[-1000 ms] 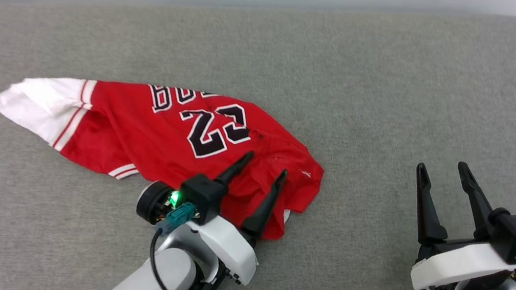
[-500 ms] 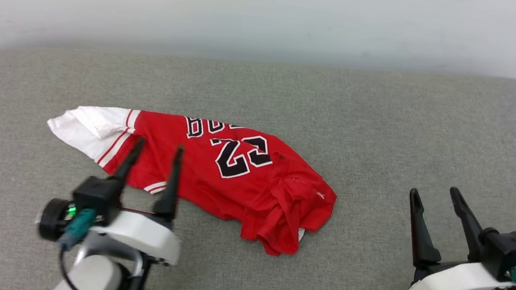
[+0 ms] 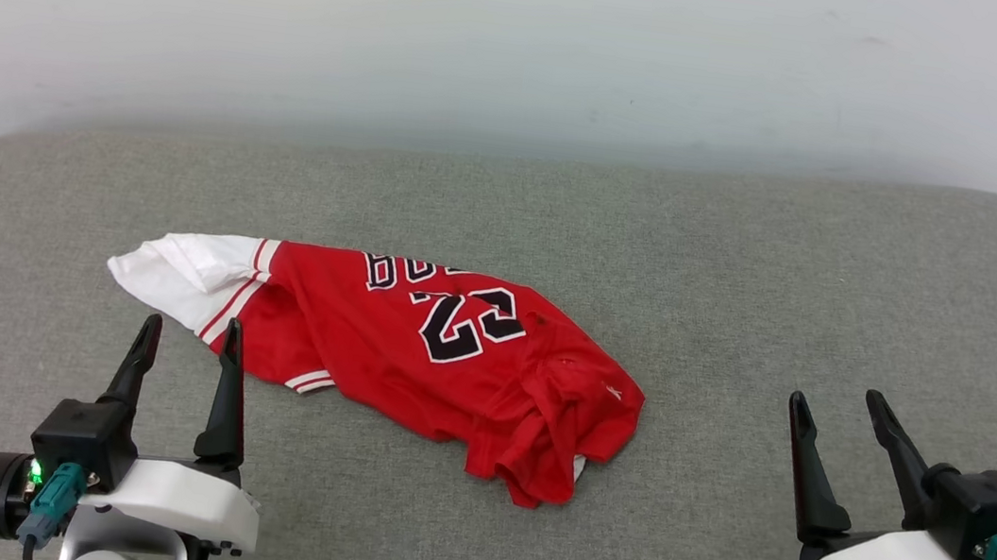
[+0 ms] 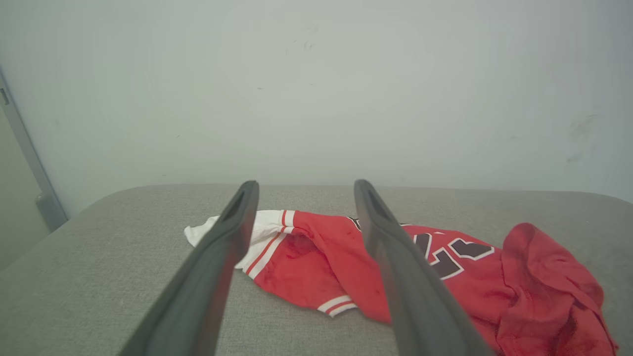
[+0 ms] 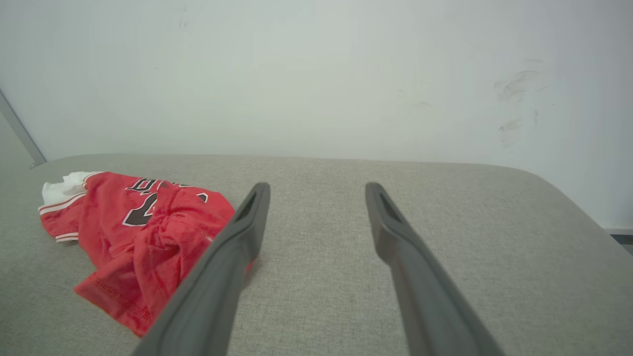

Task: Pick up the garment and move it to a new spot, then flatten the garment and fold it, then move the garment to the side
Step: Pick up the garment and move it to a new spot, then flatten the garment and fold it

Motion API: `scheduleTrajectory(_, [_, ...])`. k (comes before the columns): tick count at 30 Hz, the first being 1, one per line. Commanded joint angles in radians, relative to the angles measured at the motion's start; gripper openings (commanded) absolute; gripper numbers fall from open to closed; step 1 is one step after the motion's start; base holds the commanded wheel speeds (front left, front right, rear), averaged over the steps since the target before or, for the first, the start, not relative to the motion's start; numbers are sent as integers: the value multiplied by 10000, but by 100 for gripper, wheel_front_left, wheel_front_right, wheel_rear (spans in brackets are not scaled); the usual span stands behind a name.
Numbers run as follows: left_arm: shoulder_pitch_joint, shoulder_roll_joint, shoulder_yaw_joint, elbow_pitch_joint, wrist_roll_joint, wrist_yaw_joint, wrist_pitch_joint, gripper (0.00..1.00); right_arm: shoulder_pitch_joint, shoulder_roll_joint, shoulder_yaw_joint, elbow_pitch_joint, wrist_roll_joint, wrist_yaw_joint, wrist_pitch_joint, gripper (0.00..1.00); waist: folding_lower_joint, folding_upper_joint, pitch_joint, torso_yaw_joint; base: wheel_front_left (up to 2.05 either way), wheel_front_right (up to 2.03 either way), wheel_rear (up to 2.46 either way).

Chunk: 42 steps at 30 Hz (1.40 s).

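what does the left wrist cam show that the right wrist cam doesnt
Left wrist: the left gripper, jaws open, pointing at the shirt with its white sleeve straight ahead and the number off to the right.
Right wrist: the right gripper, jaws open, with bare cushion ahead; the shirt sits off to the left, its bunched red hem nearest.
Both: the crumpled shirt on the grey cushion, the pale wall behind, and nothing held.
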Motion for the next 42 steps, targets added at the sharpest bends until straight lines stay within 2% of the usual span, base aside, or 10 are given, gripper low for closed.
scheduleTrajectory(1, [137,-36,55,-22,92,-112,-51,100,133,9,-13,-75,79,-6,27,100,1,-1,-32,-27,0,0,0])
scheduleTrajectory(10, [71,-251,109,109,230,-385,-52,100,104,9,-49,-27,154,-6,158,100,1,-1,5,-39,0,0,0])
scheduleTrajectory(12, [15,-295,119,108,257,-409,-52,100,22,9,-53,89,482,-6,252,100,1,-1,42,3,0,0,0])
scheduleTrajectory(15, [-75,-352,130,39,324,-484,-52,100,-319,12,70,380,833,-5,626,100,1,-1,158,116,0,0,0])
scheduleTrajectory(18, [-200,-439,127,-58,380,-527,-52,100,-853,-68,423,812,1041,-5,1504,100,1,-1,352,273,0,0,0])
scheduleTrajectory(26, [-621,-724,53,-64,472,-806,-51,100,-3070,-1211,2543,1596,2375,-6,4296,100,1,-1,1014,886,0,0,0])
scheduleTrajectory(30, [-864,-918,-1,-23,554,-938,-51,100,-4266,-1678,3761,1871,2933,-6,5350,100,1,-1,1373,1209,0,0,0])
scheduleTrajectory(37, [-1353,-1221,10,90,673,-1264,-51,100,-6149,-2205,5670,3072,3475,-5,6421,100,1,-1,1966,1628,0,0,0])
scheduleTrajectory(41, [-1560,-1351,26,119,766,-1377,-51,100,-6662,-2288,6339,3983,3800,-6,6822,100,1,-1,2181,1756,0,0,0])
scheduleTrajectory(42, [-1639,-1430,63,155,809,-1445,-51,100,-6827,-2211,6699,4587,4055,-5,7039,100,1,-1,2257,1819,0,0,0])
